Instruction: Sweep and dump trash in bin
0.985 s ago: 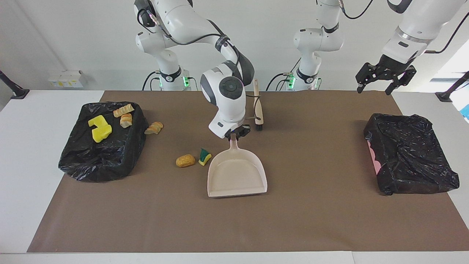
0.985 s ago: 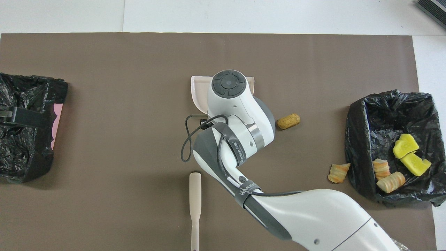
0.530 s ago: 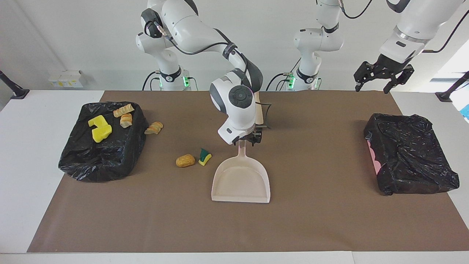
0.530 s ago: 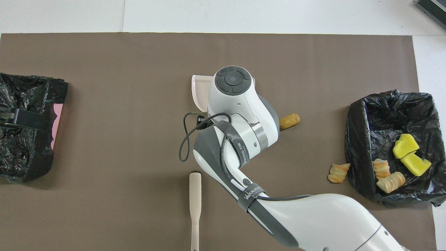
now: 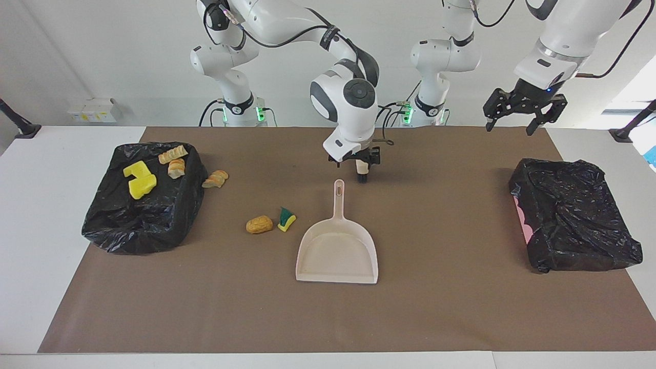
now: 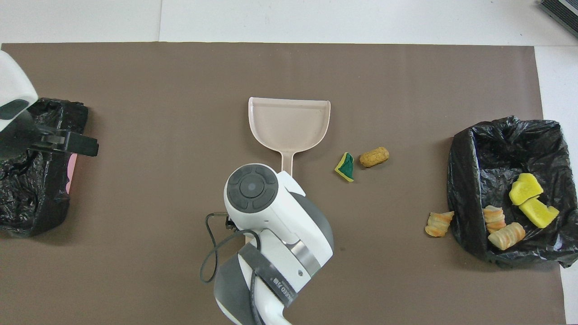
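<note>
Pincers both wide and empty: right pincer (image 5: 354, 160) raised over brush (image 5: 362, 171), left pincer (image 5: 518, 119) high above counter (image 5: 451, 215).

One camera sits high across the desk (image 5: 31, 215), facing the two robot arms and looking down at a slant from a fair way off, so both arm bases and the wall show; the other hangs high above the robots' own end, looking steeply down and forward; both take in the brown mat (image 5: 441, 307), the dustpan (image 5: 338, 253) and both black bins (image 5: 143, 215), half a turn apart
</note>
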